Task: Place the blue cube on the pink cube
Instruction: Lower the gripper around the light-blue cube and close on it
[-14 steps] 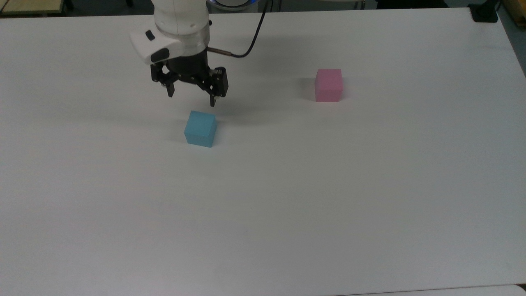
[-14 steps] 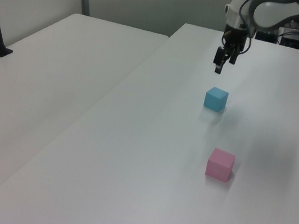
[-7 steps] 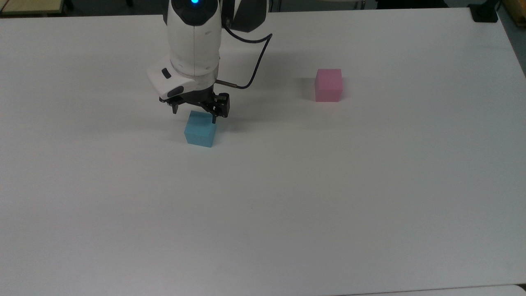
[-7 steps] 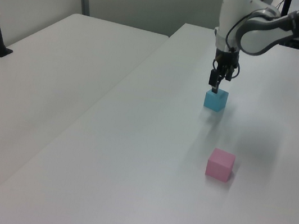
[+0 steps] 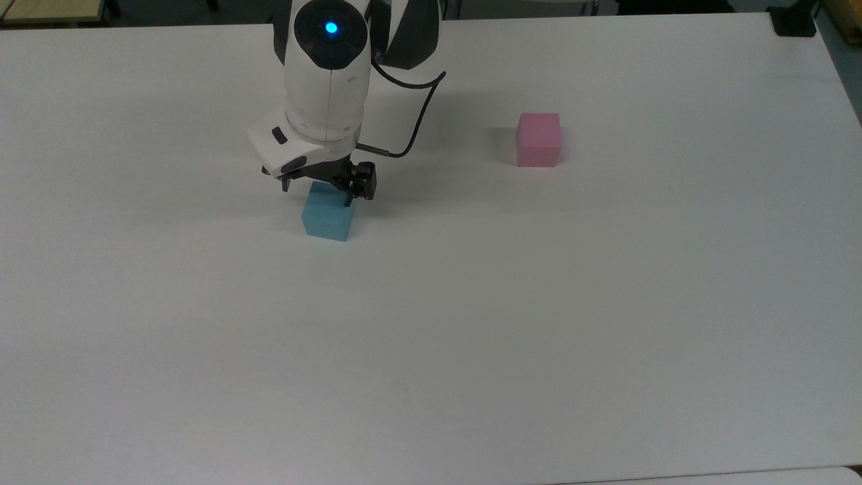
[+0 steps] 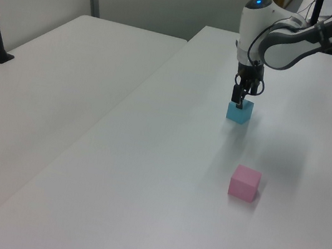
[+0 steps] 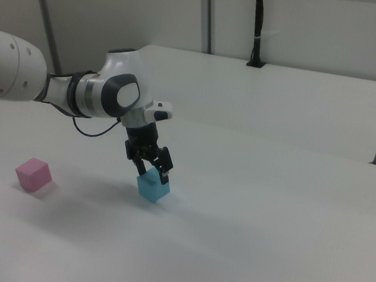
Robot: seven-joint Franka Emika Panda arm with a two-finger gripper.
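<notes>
Spanning every view is the white surface (image 5: pixel 471 323), on which both blocks rest well apart from each other. White robot arm (image 5: pixel 328 81): reaches down from the far edge in the top view, its wrist tilted over the blue cube. Hand (image 5: pixel 326 193): lowered onto the blue cube, with its two dark fingers spread and standing one at each side of the cube's upper part; in the right view (image 7: pixel 152 171) the fingers straddle the top of the cube. They appear open, not yet pressed against the faces, though actual contact cannot be judged for certain. Blue cube (image 5: pixel 328 214): sits flat on the surface, on the top view's left, partly covered from above by the hand; also seen in the left view (image 6: pixel 239 112) and the right view (image 7: pixel 153 187). Pink cube (image 5: pixel 539 139): stands alone on the top view's right, nothing on it, untouched (image 6: pixel 244 183) (image 7: pixel 34 174).

Progress, as judged: the approach is complete and the grasp is at hand. Closing on the blue cube, lifting it, carrying it across to the pink cube and setting it on top all remain to be done.
</notes>
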